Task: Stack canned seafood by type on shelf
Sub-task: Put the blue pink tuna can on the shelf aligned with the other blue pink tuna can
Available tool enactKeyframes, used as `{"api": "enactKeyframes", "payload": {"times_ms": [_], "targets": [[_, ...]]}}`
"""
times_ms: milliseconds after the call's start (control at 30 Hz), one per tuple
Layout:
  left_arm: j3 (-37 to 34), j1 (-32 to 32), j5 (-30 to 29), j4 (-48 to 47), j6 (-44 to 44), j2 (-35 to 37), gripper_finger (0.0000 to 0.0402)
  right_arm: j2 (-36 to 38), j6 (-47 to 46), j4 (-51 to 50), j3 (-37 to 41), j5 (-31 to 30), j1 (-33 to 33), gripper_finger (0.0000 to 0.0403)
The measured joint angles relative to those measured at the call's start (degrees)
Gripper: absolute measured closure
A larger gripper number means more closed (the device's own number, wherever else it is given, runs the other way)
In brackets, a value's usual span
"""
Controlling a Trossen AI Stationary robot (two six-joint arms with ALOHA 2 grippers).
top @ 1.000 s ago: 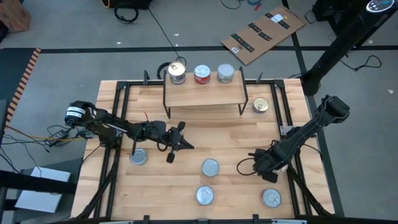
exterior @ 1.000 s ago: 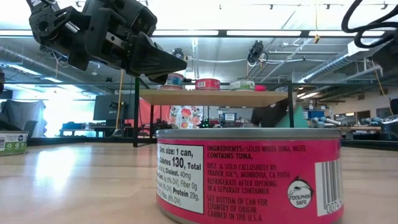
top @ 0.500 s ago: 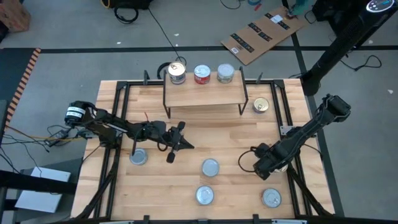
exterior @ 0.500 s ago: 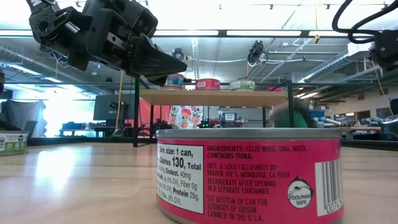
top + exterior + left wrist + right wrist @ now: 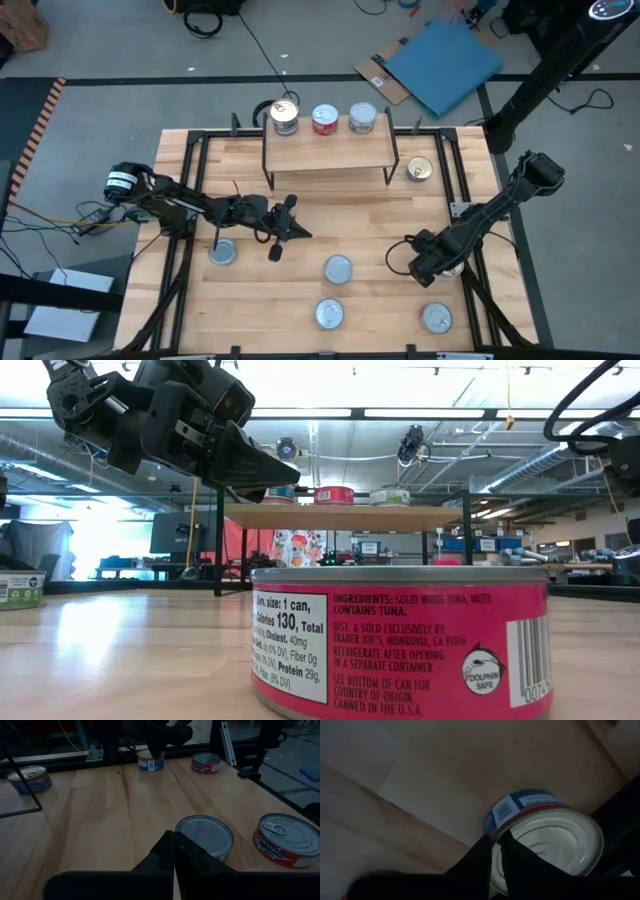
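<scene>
While the left arm waits over the middle of the table, I see its left gripper (image 5: 297, 233) hanging above the wood with the fingers pressed together on nothing; the left wrist view shows the two dark fingers (image 5: 172, 851) meeting in a point, and the low view has them raised in front of the shelf's left leg.

The right gripper (image 5: 420, 262) sits low over the right side of the table. In the right wrist view its fingers (image 5: 496, 851) stand almost together against the rim of a blue-labelled tin (image 5: 545, 840) with a plain silver face, which looks tipped toward the camera. I cannot tell whether the tin is pinched or only touched.

The shelf (image 5: 327, 148) stands at the far middle of the table, and three cans (image 5: 323, 119) sit in a row along its far edge: one on the left, a red-labelled one in the middle, one on the right.

A gold-topped tin (image 5: 420, 171) lies on the table just right of the shelf. A silver tin (image 5: 221, 253) lies near the left gripper. Three more lie toward the near edge: one at the centre (image 5: 338, 268), one nearer (image 5: 329, 314), and one at the near right (image 5: 435, 319). A pink tuna can (image 5: 400, 642) fills the low view.
</scene>
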State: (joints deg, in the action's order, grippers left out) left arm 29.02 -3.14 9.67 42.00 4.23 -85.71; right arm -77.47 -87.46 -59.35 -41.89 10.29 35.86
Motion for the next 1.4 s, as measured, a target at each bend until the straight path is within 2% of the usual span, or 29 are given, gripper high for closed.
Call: {"api": "enactKeyframes", "payload": {"times_ms": [167, 500, 767, 967, 1133, 1400], "targets": [[0.0, 0.0, 0.0, 0.0, 0.0, 0.0, 0.0394, -0.1, 4.7, 0.0, -0.9, -2.4, 0.1, 0.0396], [0.0, 0.0, -0.4, 0.4, -1.9, 0.0, 0.0394, -0.3, 20.6, 3.4, -5.0, -16.4, -4.5, 0.0399], [0.0, 0.0, -1.5, 0.4, -1.9, 0.0, 0.0394, -0.3, 39.5, 16.6, -5.2, -22.6, -12.3, 0.0401], [0.0, 0.0, -2.6, 0.1, -1.6, 0.0, 0.0390, -0.3, 52.3, 27.4, -5.2, -23.8, -18.9, 0.0402], [0.0, -0.5, -2.9, 0.9, -1.7, 0.0, 0.0360, -0.3, 59.1, 34.4, -5.2, -23.5, -23.7, 0.0402], [2.9, -4.2, -9.3, -1.0, 1.3, 0.0, 0.0269, -0.2, 60.2, 39.2, -5.3, -20.2, -27.7, 0.0402]]}}
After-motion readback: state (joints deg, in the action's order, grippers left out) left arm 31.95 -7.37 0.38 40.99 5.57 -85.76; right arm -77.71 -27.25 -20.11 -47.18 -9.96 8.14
